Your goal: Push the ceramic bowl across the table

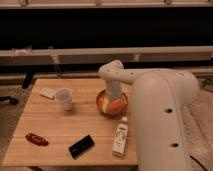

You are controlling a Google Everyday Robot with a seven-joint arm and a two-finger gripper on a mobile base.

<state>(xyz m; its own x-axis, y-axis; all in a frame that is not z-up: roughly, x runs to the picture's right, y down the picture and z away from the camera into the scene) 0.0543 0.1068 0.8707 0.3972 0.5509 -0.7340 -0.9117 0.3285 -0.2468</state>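
The wooden surface (pixel 55 122) carries the ceramic bowl (pixel 111 103) just right of the plastic cup (pixel 64 98); the gripper (pixel 113 98) dips inside it, seemingly to shove from the rim.

The white arm's gripper (pixel 113 101) reaches down into the round orange-red glossy ceramic bowl (pixel 106 106); its fingertips are masked by the arm's wrist and cannot be made out. The wrist also covers the bowl's centre and rear rim. The large white arm casing (pixel 162 122) hides the right end of the rectangular light wooden plank-top table (pixel 55 130) and is cut off by the lower edge. The table's near edge is barely inside the view. The label on the white plastic bottle (pixel 120 137) is too small to read. The small dark red object (pixel 37 139) is too blurred to identify.
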